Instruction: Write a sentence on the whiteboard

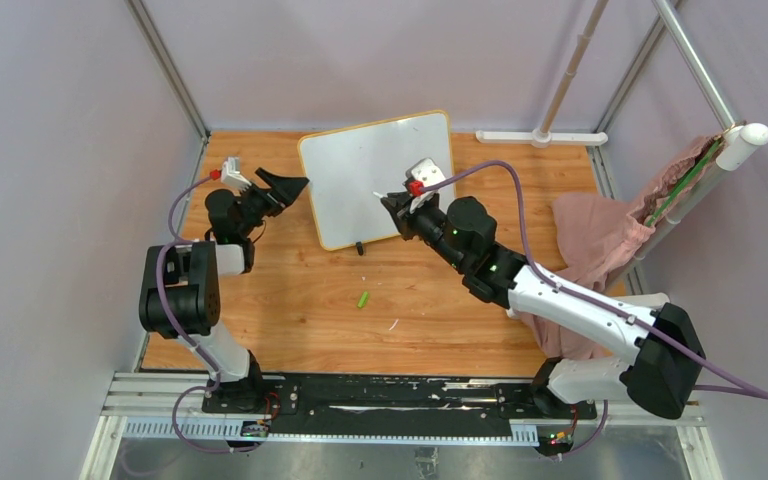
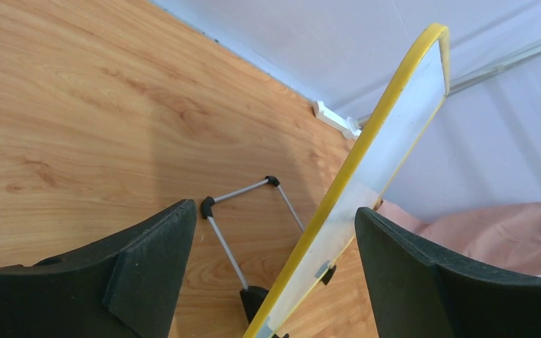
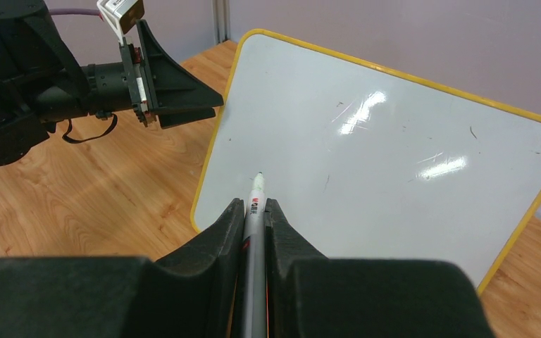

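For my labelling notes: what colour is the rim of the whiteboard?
The rim of the whiteboard is yellow; it shows best in the left wrist view.

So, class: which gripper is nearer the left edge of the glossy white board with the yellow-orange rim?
Left. The left gripper sits open at that edge; the right gripper, shut on a grey marker, points at the face of the board.

Left end effector [image 1: 298, 185] wide; right end effector [image 3: 254, 208] pinched (barely gapped).
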Robot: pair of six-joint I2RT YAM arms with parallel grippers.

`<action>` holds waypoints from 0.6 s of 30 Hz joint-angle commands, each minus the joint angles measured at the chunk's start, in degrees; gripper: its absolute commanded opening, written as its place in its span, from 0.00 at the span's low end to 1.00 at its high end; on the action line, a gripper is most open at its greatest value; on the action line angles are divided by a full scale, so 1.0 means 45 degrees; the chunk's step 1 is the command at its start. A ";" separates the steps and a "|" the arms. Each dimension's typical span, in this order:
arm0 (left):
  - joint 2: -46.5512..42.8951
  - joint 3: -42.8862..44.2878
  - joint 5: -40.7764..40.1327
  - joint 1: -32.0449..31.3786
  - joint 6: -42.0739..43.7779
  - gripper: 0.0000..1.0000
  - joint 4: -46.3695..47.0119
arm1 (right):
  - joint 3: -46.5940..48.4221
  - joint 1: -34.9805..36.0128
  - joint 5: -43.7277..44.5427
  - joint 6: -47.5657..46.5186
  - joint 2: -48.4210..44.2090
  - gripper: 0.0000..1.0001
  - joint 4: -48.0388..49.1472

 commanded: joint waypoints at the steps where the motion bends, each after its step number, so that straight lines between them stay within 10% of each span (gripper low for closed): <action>1: -0.0146 0.0074 0.0328 0.0059 0.0545 0.88 0.0092 | 0.0386 -0.0100 -0.0227 -0.0260 -0.0157 0.00 0.0264; 18: 0.0923 0.0010 0.0636 -0.0077 0.0028 0.81 0.0513 | 0.1131 -0.0117 -0.1111 0.0631 0.1666 0.00 0.0939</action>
